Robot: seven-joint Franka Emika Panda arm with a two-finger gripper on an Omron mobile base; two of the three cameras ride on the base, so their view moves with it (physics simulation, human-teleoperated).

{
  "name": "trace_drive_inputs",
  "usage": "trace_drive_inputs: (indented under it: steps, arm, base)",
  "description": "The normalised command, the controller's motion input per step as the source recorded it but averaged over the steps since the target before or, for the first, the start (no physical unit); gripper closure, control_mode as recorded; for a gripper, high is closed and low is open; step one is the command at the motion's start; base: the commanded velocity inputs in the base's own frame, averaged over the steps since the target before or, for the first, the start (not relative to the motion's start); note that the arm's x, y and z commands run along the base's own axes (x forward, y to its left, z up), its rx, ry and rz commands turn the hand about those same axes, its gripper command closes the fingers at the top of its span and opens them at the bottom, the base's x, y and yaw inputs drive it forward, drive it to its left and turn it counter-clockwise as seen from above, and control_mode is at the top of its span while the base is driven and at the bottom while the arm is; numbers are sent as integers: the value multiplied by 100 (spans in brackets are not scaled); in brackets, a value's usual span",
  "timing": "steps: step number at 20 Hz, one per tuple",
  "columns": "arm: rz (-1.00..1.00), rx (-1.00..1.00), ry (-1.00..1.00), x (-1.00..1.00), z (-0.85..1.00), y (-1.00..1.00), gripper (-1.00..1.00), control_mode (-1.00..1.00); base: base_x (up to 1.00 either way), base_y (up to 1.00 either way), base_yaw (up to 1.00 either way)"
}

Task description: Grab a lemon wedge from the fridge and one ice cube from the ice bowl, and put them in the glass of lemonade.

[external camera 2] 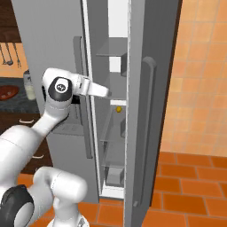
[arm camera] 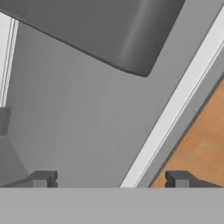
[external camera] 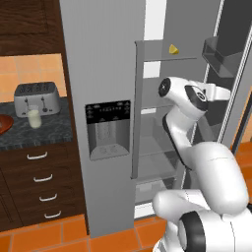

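The fridge is found open; the lemon wedge is seen on an upper shelf. The tool is spread, empty. The wedge is judged light, probably slippery; its flat flanks should be pinched.

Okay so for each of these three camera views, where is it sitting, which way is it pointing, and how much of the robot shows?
Left base view: behind the arm to its left, facing the fridge, open on its right side, and the counter; the arm rises at lower right.
Right base view: behind to its right, looking along the open door's edge; the arm rises at lower left.
Hand view: on the hand, facing the door's inner wall; the open gripper shows its tips.
Shared: both base views show the lemon wedge on a shelf.
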Motion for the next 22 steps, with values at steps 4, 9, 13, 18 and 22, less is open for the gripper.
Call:
trace_drive_inputs:
  steps: [4,9,13,18,22]
  arm:
    - [-25,1,0,4,-10,-95,-100,-100]
    - [-26,2,0,0,-14,-98,-100,-100]
    - [-25,3,0,0,-3,-97,-100,-100]
    - [-23,7,-5,0,0,-99,-100,-100]
    - [-15,10,-11,-17,0,-76,-100,-100]
  base:
    - [0,0,0]
    - [0,0,0]
    - [0,0,0]
    - [0,0,0]
    - [0,0,0]
